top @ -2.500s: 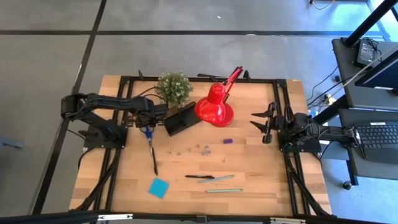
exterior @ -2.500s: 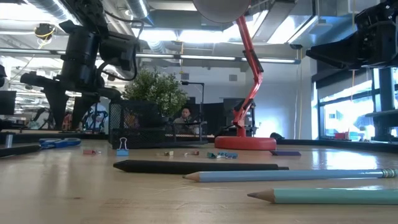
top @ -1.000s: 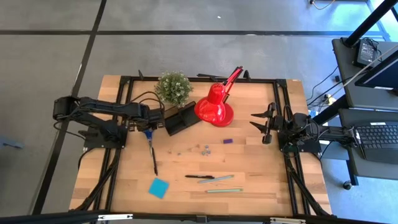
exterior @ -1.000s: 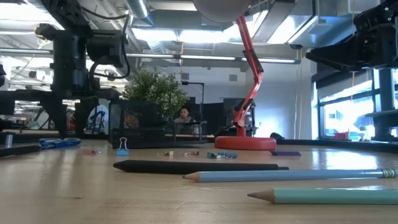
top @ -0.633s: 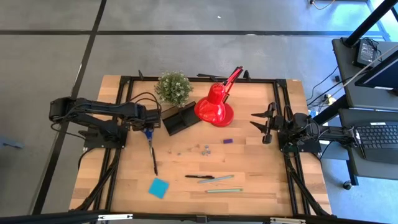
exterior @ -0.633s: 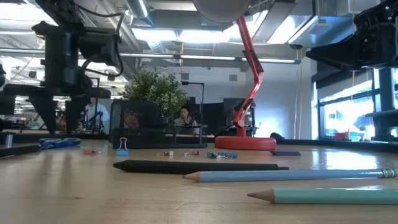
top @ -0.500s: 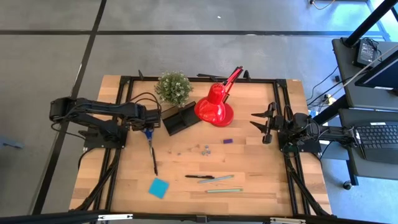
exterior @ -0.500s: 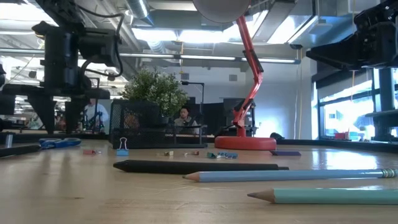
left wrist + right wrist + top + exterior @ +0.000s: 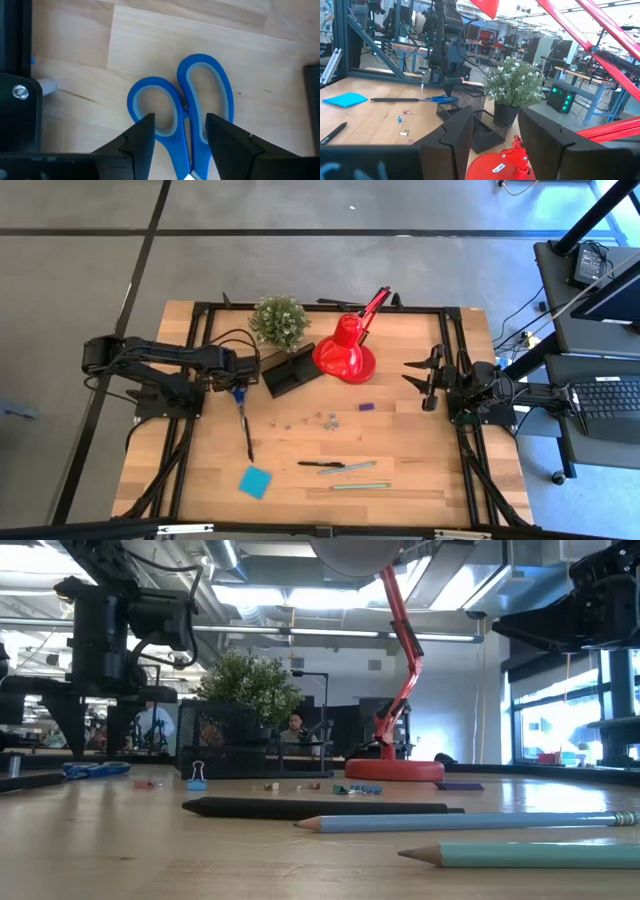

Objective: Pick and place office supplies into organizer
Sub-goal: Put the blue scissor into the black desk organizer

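High view: worktop [image 9: 420, 460] carries the lamp [image 9: 345, 352], plant [image 9: 279, 320] and organizer [image 9: 291, 372], which sits between plant and lamp shade. Left tool [image 9: 236, 383] hangs over the scissors [image 9: 239, 399], just beside the organizer. Left wrist view: its fingers [image 9: 142, 137] are spread, straddling the blue handles [image 9: 200, 107], not gripping. Right tool [image 9: 418, 377] waits at the right edge, fingers parted, nothing held. Sticky pad [image 9: 255, 481], black pen [image 9: 320, 464] and pencils [image 9: 355, 468] lie near the front edge; purple piece [image 9: 366, 407] and clips [image 9: 327, 418] mid-worktop.
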Tool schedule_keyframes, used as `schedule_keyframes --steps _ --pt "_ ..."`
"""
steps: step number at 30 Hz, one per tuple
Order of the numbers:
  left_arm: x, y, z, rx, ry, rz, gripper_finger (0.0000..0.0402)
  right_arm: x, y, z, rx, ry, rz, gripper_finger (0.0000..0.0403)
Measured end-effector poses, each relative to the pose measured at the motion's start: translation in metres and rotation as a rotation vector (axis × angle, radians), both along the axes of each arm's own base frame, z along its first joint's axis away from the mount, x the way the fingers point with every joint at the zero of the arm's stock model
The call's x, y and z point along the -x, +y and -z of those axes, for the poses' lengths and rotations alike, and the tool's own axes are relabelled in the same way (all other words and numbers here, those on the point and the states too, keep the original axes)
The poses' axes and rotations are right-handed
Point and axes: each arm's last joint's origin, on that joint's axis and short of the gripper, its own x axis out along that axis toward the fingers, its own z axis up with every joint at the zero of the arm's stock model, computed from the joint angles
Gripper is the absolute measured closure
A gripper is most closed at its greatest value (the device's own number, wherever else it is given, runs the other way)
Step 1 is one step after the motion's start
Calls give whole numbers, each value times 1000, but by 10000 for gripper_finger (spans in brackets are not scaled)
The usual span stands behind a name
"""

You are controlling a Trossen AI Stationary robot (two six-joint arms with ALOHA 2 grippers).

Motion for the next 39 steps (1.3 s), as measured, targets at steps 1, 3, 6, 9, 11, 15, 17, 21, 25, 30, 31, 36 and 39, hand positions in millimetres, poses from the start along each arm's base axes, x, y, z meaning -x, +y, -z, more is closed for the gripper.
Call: schedule_keyframes --steps 1,3,6,9,11,15,17,21,25,30,31,36,39 --pt "0 0 0 0 -1 -2 234 0 0 0 0 0 0 241" --pt "0 0 0 -1 -3 -17 234 0 0 0 0 0 0 241" --pt "-1 0 1 1 4 -24 235 0 0 0 0 0 0 241" --pt "-3 1 6 6 23 -24 235 0 0 0 0 0 0 241" --pt "-6 1 10 9 33 -24 236 0 0 0 1 1 0 241" --pt "-10 2 18 20 65 -24 237 0 0 0 1 1 0 241" --pt "-12 2 21 25 80 -25 237 0 0 0 1 1 0 241" --pt "-13 3 25 33 109 -28 239 0 0 0 1 1 0 241" --pt "-13 3 25 28 110 -27 246 0 0 0 0 1 0 241" --pt "-13 4 26 -6 119 -20 259 0 0 0 0 1 0 241" --pt "-13 4 26 -14 121 -18 262 0 0 0 0 1 0 241" --pt "-13 4 26 -25 122 -18 278 0 0 0 0 1 0 241" --pt "-13 4 26 -19 121 -10 290 0 0 0 1 1 0 241"
